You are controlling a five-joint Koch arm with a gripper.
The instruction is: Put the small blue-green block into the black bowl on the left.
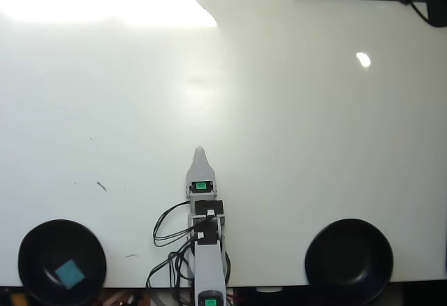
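In the overhead view the pincer [200,152] points toward the far side from the near middle of the white surface [279,145]. Only one pale tip shows, so whether it is apart or together cannot be told; nothing is seen in it. Bare surface spreads wide on every side of it. At the near left edge sits the black bowl [42,239], with the small teal block [69,273] lying flat inside. A second black bowl [349,258] sits at the near right edge.

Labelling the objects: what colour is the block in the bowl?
Blue-green block, clearest in the overhead view.
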